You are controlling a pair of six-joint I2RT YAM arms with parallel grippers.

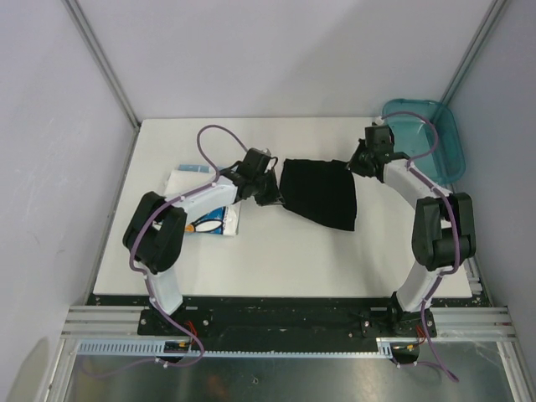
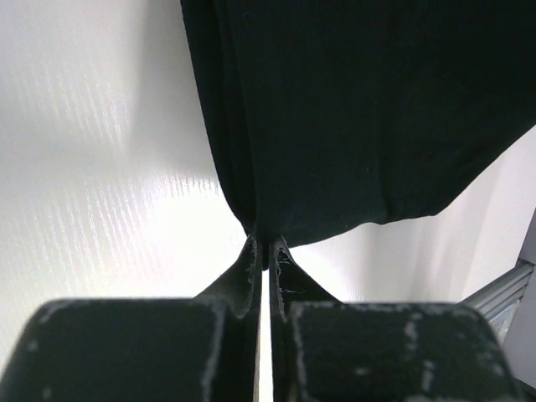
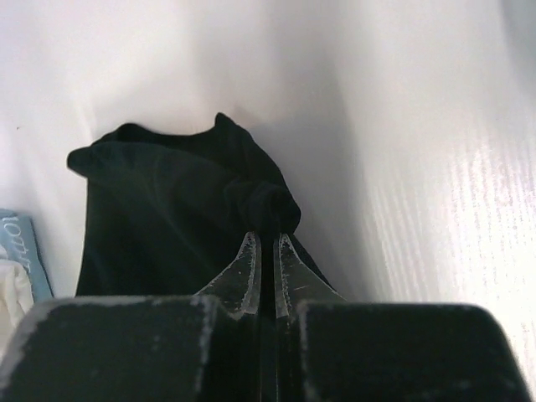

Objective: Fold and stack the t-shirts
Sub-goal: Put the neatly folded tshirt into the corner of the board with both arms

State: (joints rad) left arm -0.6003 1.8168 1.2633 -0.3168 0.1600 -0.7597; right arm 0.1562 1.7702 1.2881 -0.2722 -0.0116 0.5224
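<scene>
left jaws pinch the black t-shirt [image 1: 318, 194] at one edge, right jaws its opposite corner; cloth spans between them. white t-shirt [image 1: 226, 219] lies to the left of left jaws.

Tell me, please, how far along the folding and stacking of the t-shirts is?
Done, apparently: the white t-shirt lies as a compact rectangle on the left, partly under the left arm. In hand: the black t-shirt, partly folded at centre, with the left gripper and right gripper each shut on an edge. Left: finish that fold and stack the two.
</scene>
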